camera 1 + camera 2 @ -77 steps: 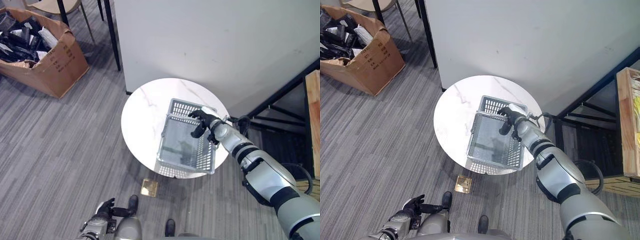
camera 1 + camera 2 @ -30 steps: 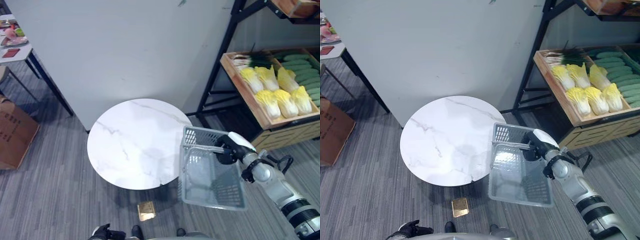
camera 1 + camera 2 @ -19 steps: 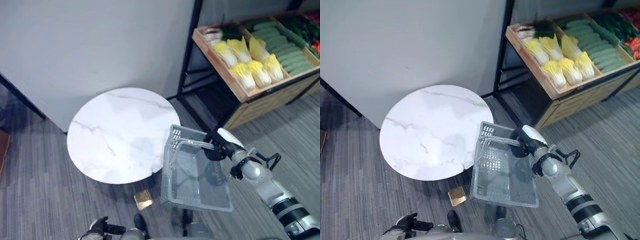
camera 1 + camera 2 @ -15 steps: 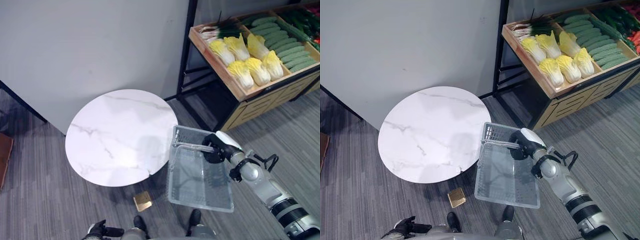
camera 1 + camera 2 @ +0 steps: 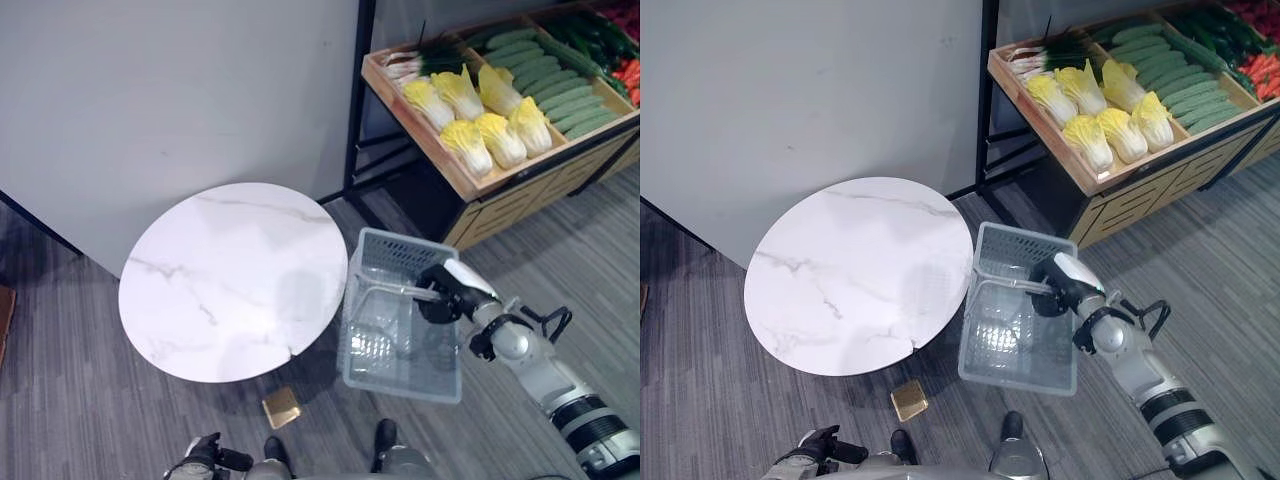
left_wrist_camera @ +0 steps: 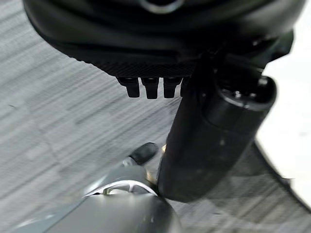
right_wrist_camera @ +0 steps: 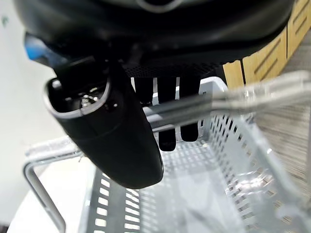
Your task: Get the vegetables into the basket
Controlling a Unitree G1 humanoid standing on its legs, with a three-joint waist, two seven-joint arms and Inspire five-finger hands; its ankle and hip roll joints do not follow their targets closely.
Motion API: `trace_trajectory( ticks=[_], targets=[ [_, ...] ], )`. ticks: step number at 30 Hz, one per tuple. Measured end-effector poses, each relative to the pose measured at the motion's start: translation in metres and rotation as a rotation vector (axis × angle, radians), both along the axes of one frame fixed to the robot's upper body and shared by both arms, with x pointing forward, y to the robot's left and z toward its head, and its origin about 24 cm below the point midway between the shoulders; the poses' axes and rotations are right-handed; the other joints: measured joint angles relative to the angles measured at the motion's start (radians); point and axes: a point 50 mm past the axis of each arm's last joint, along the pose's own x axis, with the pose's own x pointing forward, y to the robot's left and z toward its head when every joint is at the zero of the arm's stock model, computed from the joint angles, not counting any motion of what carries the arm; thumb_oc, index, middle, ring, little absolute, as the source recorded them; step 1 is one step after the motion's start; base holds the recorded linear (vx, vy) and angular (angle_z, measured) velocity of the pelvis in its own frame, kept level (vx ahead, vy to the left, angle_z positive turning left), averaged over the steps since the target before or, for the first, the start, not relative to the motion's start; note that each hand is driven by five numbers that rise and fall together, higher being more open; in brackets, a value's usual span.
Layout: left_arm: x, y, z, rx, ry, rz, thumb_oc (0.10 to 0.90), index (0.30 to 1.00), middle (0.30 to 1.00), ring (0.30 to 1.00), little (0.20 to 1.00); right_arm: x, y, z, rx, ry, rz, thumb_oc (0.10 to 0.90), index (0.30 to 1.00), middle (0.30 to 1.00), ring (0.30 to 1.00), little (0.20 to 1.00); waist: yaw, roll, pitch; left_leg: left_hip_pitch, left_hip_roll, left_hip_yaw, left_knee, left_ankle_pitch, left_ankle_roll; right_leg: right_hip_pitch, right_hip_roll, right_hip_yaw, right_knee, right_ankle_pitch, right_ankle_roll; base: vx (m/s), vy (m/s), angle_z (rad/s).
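1. Overhead, the right robot hand (image 5: 441,298) grips the handle (image 5: 388,291) of the basket (image 5: 400,365), which hangs beside the desk (image 5: 200,300), near the cabbages (image 5: 470,140).
2. Right wrist: fingers (image 7: 165,104) curl over the handle.
3. Left wrist: the left robot hand (image 6: 214,126) is open, holding nothing, above the floor (image 6: 58,126).

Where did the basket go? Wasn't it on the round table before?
The right hand lifted the basket off the round table and carried it towards the vegetable shelf. It keeps gripping the handle. The basket is still empty; the left hand stays low.
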Motion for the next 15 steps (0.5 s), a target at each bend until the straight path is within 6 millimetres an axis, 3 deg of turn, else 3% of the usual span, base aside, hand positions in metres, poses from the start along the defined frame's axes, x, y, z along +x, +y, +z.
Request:
trace_trajectory(
  ticks=[1, 2, 3, 4, 5, 6, 8, 11, 15],
  targets=[
    [0.002, -0.010, -0.001, -0.032, -0.017, -0.008, 0.900, 1.000, 1.000, 1.000, 1.000, 0.003, 0.004, 0.002, 0.004, -0.007, 0.011, 0.400, 0.300, 0.300, 0.300, 0.300, 0.017, -0.005, 0.001, -0.010, -0.045, -0.160, -0.009, -0.043, -0.040, 0.007, -0.002, 0.056, -0.048, 0.047, 0.001, 0.16, 0.108, -1.38],
    [0.003, -0.019, -0.003, -0.061, -0.016, -0.016, 0.900, 1.000, 1.000, 1.000, 1.000, 0.010, 0.013, 0.005, 0.014, -0.018, 0.043, 0.400, 0.300, 0.300, 0.300, 0.300, 0.007, -0.008, 0.003, 0.004, -0.136, -0.300, -0.132, -0.069, -0.021, -0.003, 0.005, 0.130, -0.111, 0.093, 0.005, 0.12, 0.119, -1.82],
    [0.001, -0.024, -0.005, -0.081, -0.007, -0.003, 0.900, 1.000, 1.000, 1.000, 1.000, 0.010, 0.018, 0.003, 0.024, -0.009, 0.058, 0.400, 0.300, 0.300, 0.300, 0.300, 0.014, -0.005, 0.004, 0.029, -0.159, -0.328, -0.208, -0.064, 0.012, -0.022, 0.023, 0.173, -0.111, 0.110, 0.012, 0.07, 0.162, -1.58],
    [0.000, -0.025, -0.006, -0.086, -0.005, 0.002, 0.900, 1.000, 1.000, 1.000, 1.000, 0.006, 0.020, -0.002, 0.030, 0.010, 0.059, 0.400, 0.300, 0.300, 0.300, 0.300, 0.002, 0.011, -0.001, 0.030, -0.150, -0.289, -0.216, -0.026, 0.058, -0.019, 0.050, 0.185, -0.111, 0.111, 0.014, 0.01, 0.158, -1.19],
    [0.002, -0.016, -0.003, -0.061, -0.011, -0.002, 0.900, 1.000, 1.000, 1.000, 1.000, -0.003, 0.022, -0.014, 0.049, 0.056, 0.058, 0.400, 0.300, 0.300, 0.300, 0.300, -0.011, -0.038, 0.007, 0.046, -0.159, -0.255, -0.216, -0.022, 0.075, -0.016, 0.037, 0.191, -0.111, 0.115, 0.020, 0.02, 0.226, -0.60],
    [0.002, -0.013, -0.003, -0.055, -0.005, -0.003, 0.900, 1.000, 1.000, 1.000, 1.000, -0.011, 0.020, -0.024, 0.057, 0.090, 0.040, 0.400, 0.300, 0.300, 0.300, 0.300, -0.036, -0.063, 0.005, 0.057, -0.176, -0.244, -0.228, -0.025, 0.092, -0.017, 0.022, 0.197, -0.111, 0.113, 0.025, 0.00, 0.262, -0.55],
    [0.001, -0.014, -0.003, -0.054, 0.007, -0.010, 0.900, 1.000, 1.000, 1.000, 1.000, -0.017, 0.025, -0.035, 0.086, 0.120, 0.022, 0.400, 0.300, 0.300, 0.300, 0.300, -0.060, -0.060, 0.007, 0.096, -0.211, -0.185, -0.258, -0.024, 0.120, -0.024, -0.007, 0.248, -0.107, 0.139, 0.045, -0.04, 0.240, -0.67],
    [0.002, -0.012, -0.003, -0.047, 0.005, -0.009, 0.900, 1.000, 1.000, 1.000, 1.000, -0.015, 0.027, -0.035, 0.091, 0.117, 0.014, 0.400, 0.300, 0.300, 0.300, 0.300, -0.060, -0.055, 0.010, 0.104, -0.236, -0.122, -0.257, -0.033, 0.136, -0.054, -0.021, 0.295, -0.089, 0.151, 0.062, -0.05, 0.145, -0.60],
    [0.002, -0.007, -0.002, -0.030, 0.003, -0.010, 0.900, 1.000, 1.000, 1.000, 1.000, -0.015, 0.030, -0.036, 0.105, 0.120, 0.018, 0.400, 0.300, 0.300, 0.300, 0.300, -0.058, -0.057, 0.011, 0.108, -0.248, -0.073, -0.258, -0.039, 0.142, -0.085, -0.026, 0.304, -0.073, 0.159, 0.073, -0.08, 0.081, -0.46]
  ],
)
